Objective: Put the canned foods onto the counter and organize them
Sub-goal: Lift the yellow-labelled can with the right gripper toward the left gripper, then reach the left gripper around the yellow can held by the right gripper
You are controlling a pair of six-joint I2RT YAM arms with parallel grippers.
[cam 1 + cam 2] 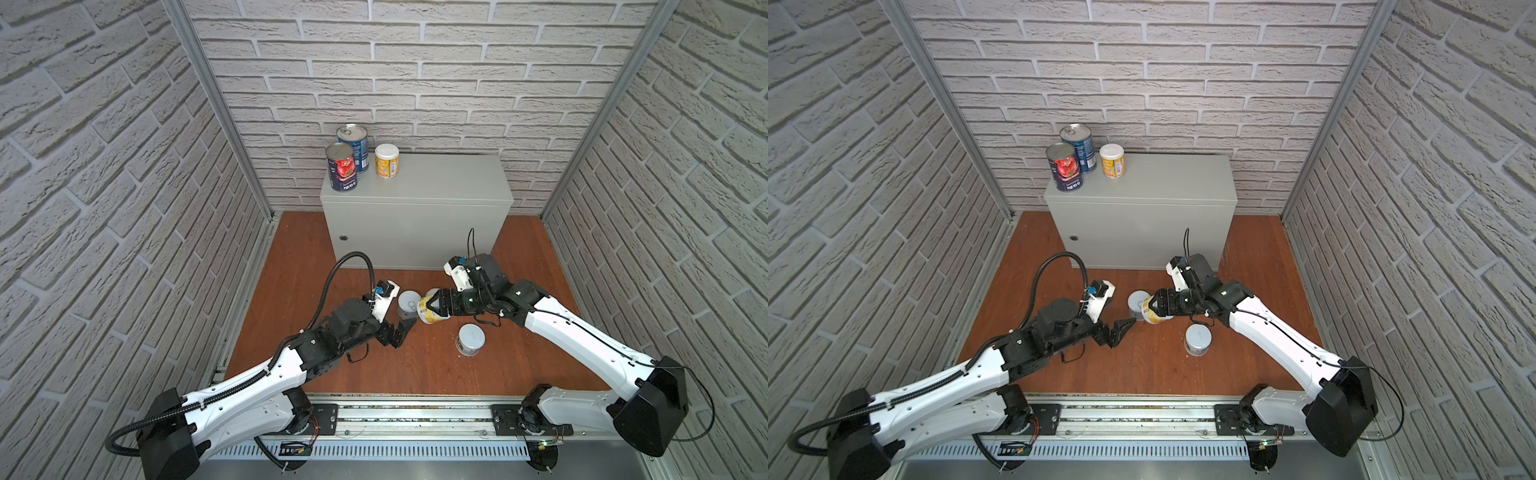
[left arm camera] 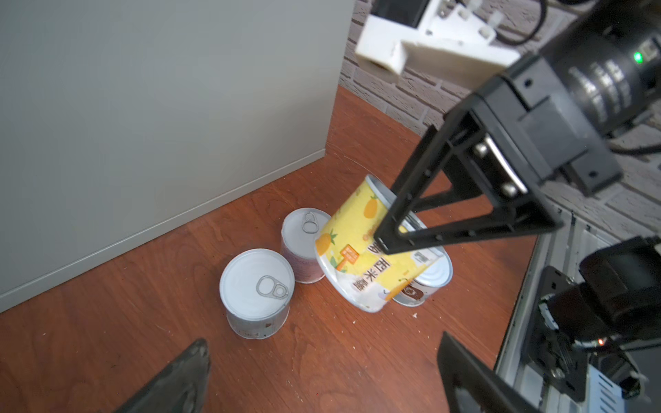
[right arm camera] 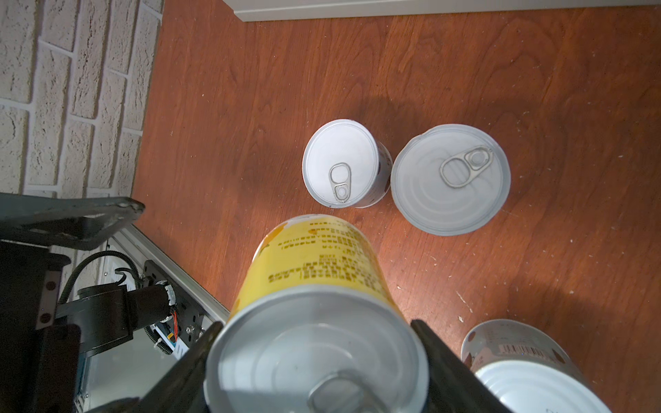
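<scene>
- On the tabletop (image 1: pixel 436 178), the flat top of a light-grey cabinet against the brick wall (image 1: pixel 415 62), three cans stood upright near the left rear corner.
- The tomato can (image 1: pixel 343 168) was foremost, with the blue can (image 1: pixel 355 145) just behind it. The standing yellow can (image 1: pixel 387 162) was just to their right, apart from both.
- Down on the reddish-brown floor (image 1: pixel 415 374), in front of the cabinet, the right tool (image 1: pixel 433 309) was clenched on the held yellow can (image 1: pixel 428 316), with one finger on each side near its lid end.
- That can was tilted, its pull-tab lid turned back toward the right wrist and its base pointing toward the left arm. Whether its low rim touched the floor could not be told.
- The left tool (image 1: pixel 400 331) was released, its jaws wide apart with nothing between them. It sat well above the floor, close by the held can's base.
- Three short white-lidded cans stood upright on the floor.
- The pale can (image 2: pixel 255 293) was nearest the left tool.
- The pink can (image 2: pixel 305 246) stood just beside the pale can and partly behind the held one.
- The third short can (image 1: pixel 471 338) stood by itself, further forward and to the right of the others.
</scene>
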